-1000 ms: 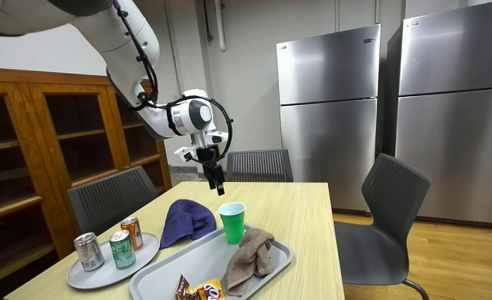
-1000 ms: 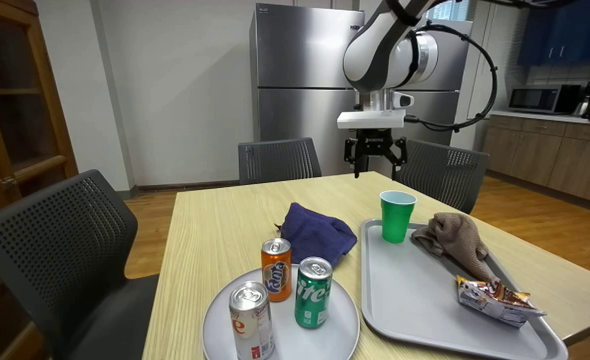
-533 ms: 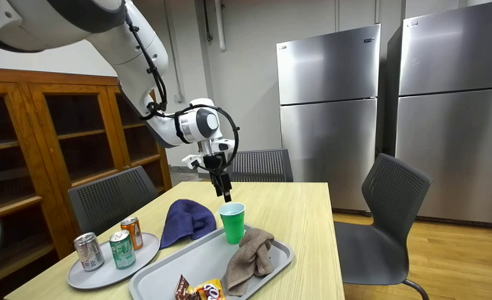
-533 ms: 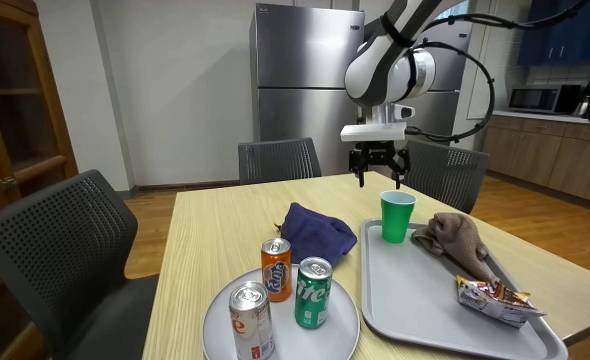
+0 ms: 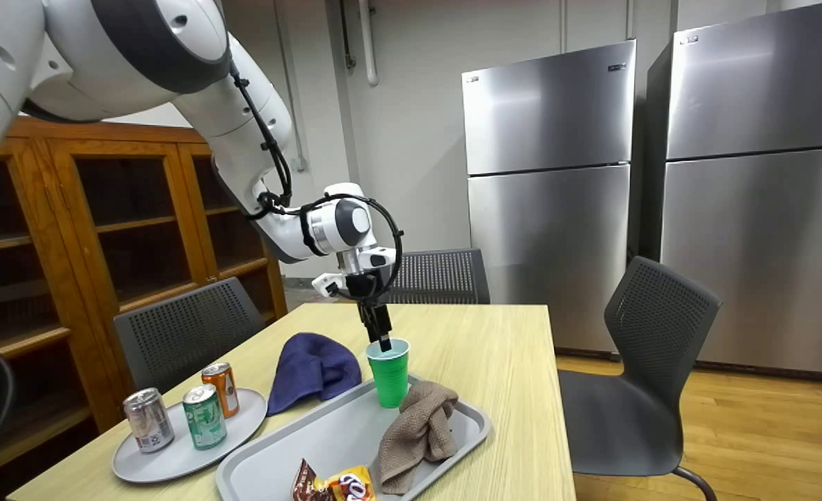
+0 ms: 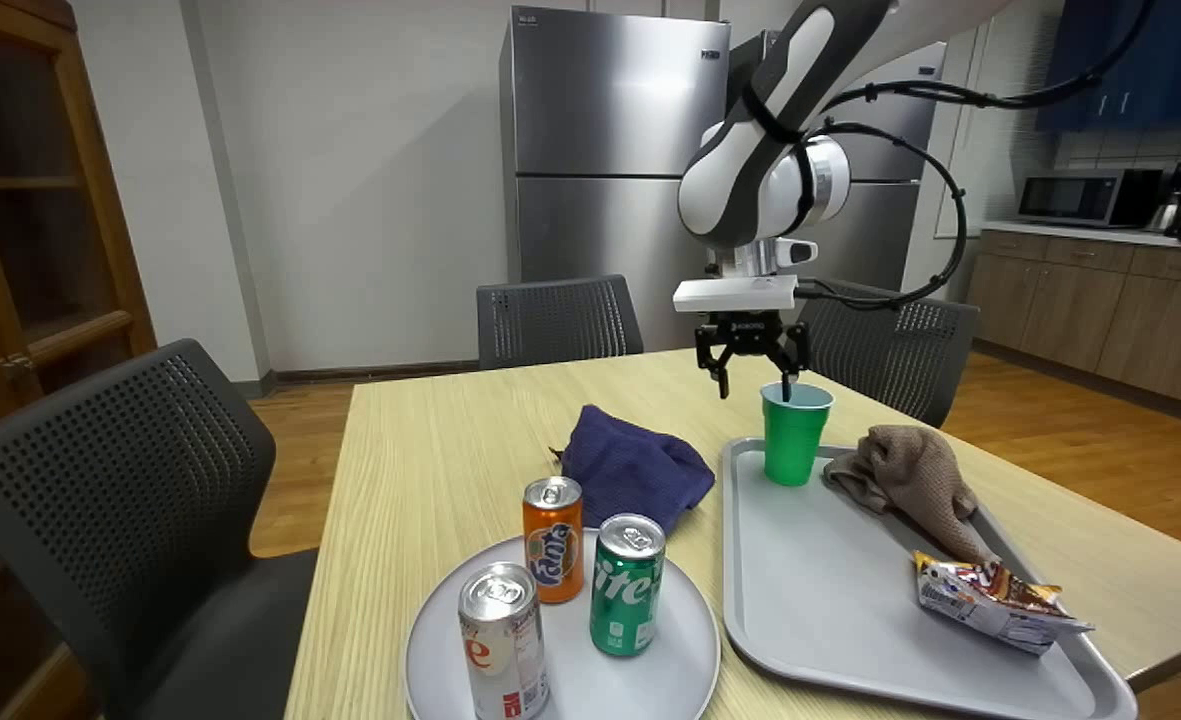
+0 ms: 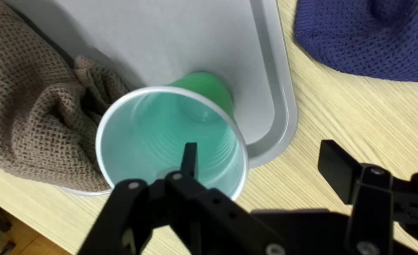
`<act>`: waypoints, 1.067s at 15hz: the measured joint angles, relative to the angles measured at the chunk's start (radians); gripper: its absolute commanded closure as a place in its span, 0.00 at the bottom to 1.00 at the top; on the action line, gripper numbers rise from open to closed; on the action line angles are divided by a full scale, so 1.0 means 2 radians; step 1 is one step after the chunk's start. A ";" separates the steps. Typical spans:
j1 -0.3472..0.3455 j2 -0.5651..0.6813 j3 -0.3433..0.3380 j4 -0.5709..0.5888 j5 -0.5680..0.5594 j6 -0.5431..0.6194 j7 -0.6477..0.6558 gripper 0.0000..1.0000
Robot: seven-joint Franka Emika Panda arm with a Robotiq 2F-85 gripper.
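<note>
Pincer [image 6: 756,391], jaws apart, has descended to the green cup [image 6: 793,445].

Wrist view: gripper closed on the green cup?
No: the gripper stands open, one finger at the mouth of the green cup, the other outside it.

We see a rounded, glossy white arm [image 5: 243,142] with curved dark grey bands [image 5: 139,36], a silver metal ring [image 6: 834,176] and a thick black cable [image 6: 960,193] clipped along its length. Under a flat white rectangular block [image 6: 735,294], we make out a black two-fingered pincer [image 6: 755,392] bearing small pale lettering [image 6: 749,326] and round silver screw heads [image 7: 275,249]
</note>
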 measured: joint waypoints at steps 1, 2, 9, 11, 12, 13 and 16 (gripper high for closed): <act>0.001 0.003 -0.001 0.003 0.000 0.000 0.002 0.51; 0.002 0.006 -0.003 0.005 0.000 0.000 0.004 0.59; 0.009 0.007 -0.014 0.010 0.000 0.000 0.010 1.00; 0.010 0.007 -0.016 0.010 0.000 0.000 0.012 0.99; 0.012 0.006 -0.017 0.010 -0.001 0.000 0.014 0.99; 0.014 0.006 -0.019 0.010 -0.001 0.000 0.015 0.99; 0.017 0.002 -0.019 0.014 -0.001 0.001 0.018 0.99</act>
